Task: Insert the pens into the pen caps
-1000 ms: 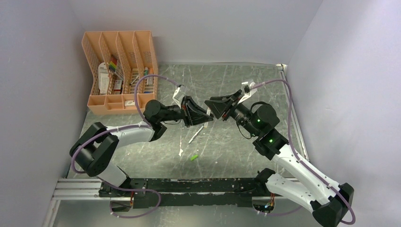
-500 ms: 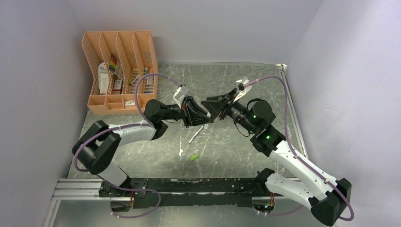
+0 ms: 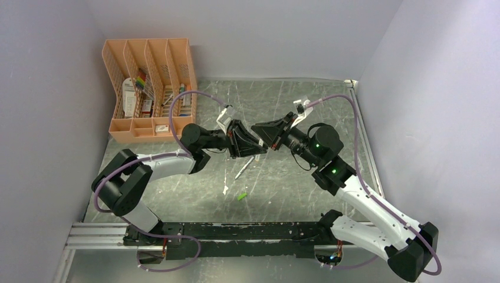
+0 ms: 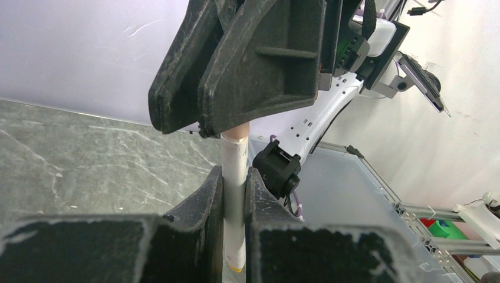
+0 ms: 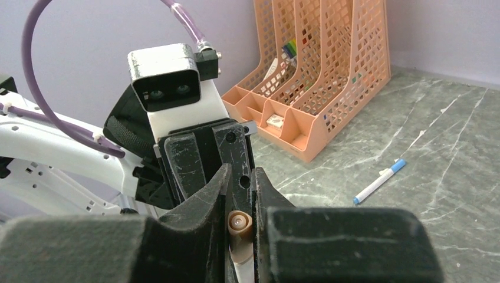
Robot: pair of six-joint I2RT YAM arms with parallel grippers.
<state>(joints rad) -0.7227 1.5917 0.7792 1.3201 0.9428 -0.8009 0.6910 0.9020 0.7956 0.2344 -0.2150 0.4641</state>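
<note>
My left gripper (image 3: 259, 146) (image 4: 234, 177) is shut on a white pen (image 4: 234, 194), held off the table with its upper end pointing at the right gripper. An orange-pink pen cap (image 5: 239, 227) (image 4: 237, 134) sits on that end of the pen. My right gripper (image 3: 263, 137) (image 5: 240, 174) is shut on this cap, fingertip to fingertip with the left. A second pen (image 3: 244, 168) (image 5: 377, 183) with a blue cap lies on the table below the grippers. The green pen cap (image 3: 242, 196) lies loose nearer the arm bases.
A peach mesh organiser (image 3: 150, 88) (image 5: 318, 76) with stationery stands at the back left corner. Walls close in the table on the left, back and right. A metal rail (image 3: 236, 233) carrying the arm bases runs along the near edge.
The right gripper's jaws have closed in on the orange-pink cap. The right arm has slid a little to the left, toward the left gripper. The left arm has held still.
</note>
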